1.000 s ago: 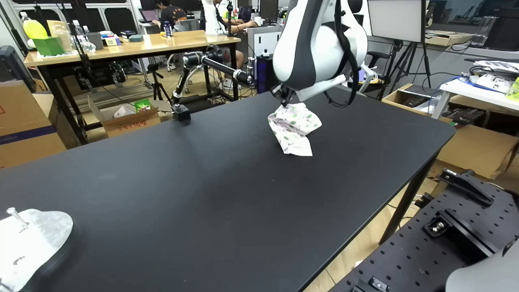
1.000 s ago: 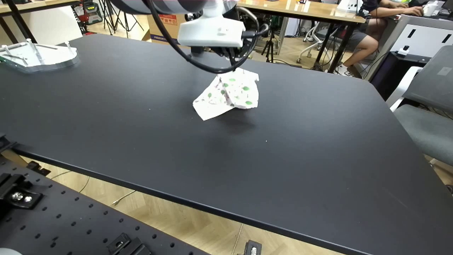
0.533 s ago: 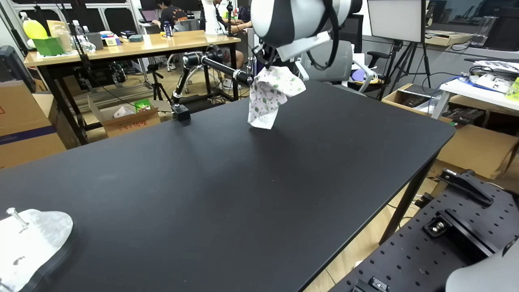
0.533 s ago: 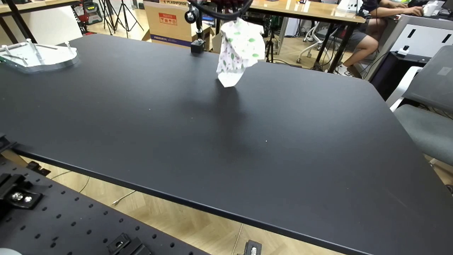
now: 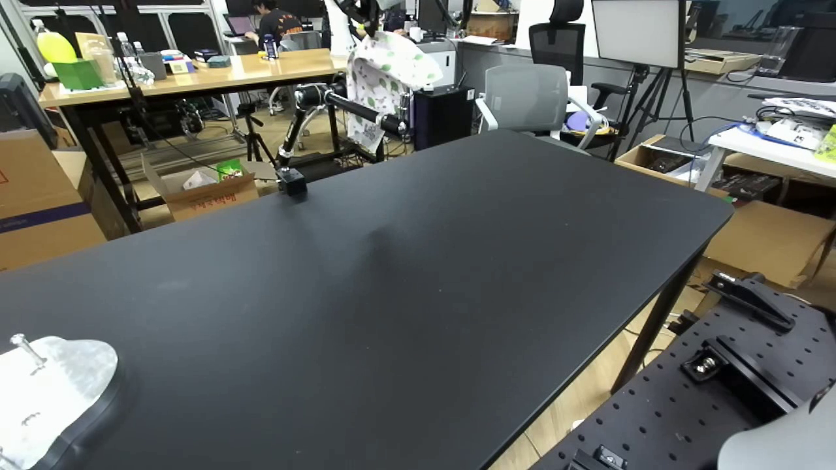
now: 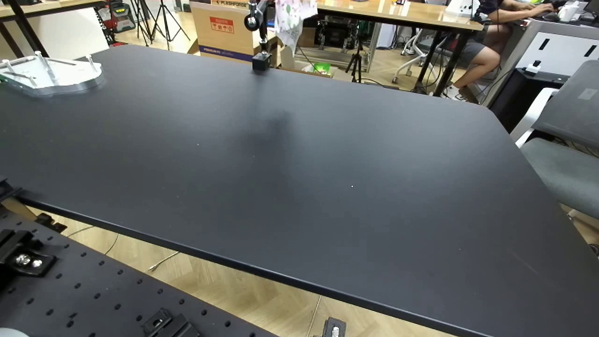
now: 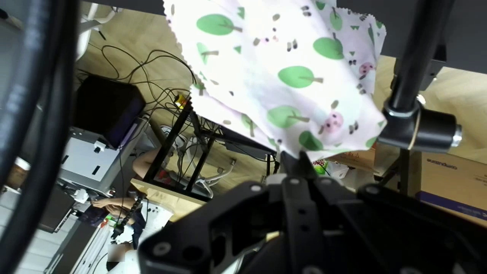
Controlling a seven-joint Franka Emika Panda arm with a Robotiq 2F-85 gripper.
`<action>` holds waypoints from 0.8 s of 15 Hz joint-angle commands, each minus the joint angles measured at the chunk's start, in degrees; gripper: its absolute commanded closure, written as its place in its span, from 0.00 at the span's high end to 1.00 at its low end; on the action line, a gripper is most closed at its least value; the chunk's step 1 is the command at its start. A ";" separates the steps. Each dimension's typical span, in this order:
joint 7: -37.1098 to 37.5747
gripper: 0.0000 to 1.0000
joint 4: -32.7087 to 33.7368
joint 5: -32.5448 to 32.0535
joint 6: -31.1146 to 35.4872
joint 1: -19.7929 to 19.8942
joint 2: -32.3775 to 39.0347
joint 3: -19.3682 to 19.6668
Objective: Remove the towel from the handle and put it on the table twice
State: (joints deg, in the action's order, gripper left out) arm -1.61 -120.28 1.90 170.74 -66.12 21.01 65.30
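Note:
The towel (image 5: 386, 70) is white with green tree and pink animal prints. My gripper (image 5: 369, 19) is shut on its upper edge, and the cloth hangs below in the air. In the wrist view the fingertips (image 7: 293, 158) pinch the towel (image 7: 281, 76) at its edge. The towel (image 6: 294, 18) is partly cut off at the top in an exterior view, where the gripper is out of view. A black bar handle (image 5: 359, 109) on a post is fixed at the far table edge. It crosses in front of the towel there; I cannot tell whether they touch. The table (image 5: 392, 326) is black.
A white plate-like stand with pegs (image 5: 59, 378) sits at one end of the table; it also shows in an exterior view (image 6: 51, 75). Beyond the far edge are an open cardboard box (image 5: 215, 196), a wooden desk (image 5: 261, 68) and a grey chair (image 5: 529, 98).
The towel has been lifted off the table in the gripper and carried up and toward the far edge, to the black bar. The arm has mostly left both exterior views.

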 commanded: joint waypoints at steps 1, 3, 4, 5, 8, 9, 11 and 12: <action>6.19 0.00 3.46 -2.76 -10.20 -12.79 2.87 11.49; 10.95 0.00 3.00 -10.56 -15.29 -17.99 0.88 15.31; 12.29 0.00 2.39 -13.07 -17.22 -21.14 0.49 17.68; 12.99 0.00 1.93 -14.83 -18.82 -23.71 0.22 19.57; 12.63 0.00 0.20 -17.27 -23.53 -32.24 -0.44 25.95; 12.12 0.00 -0.48 -17.01 -24.52 -34.74 -0.26 27.91; 11.09 0.00 -2.53 -15.49 -25.23 -39.37 0.60 31.93; 10.39 0.00 -3.86 -14.48 -25.18 -41.36 0.99 33.84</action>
State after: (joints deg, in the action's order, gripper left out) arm 9.20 -120.84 -13.09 146.22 -101.19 22.49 93.32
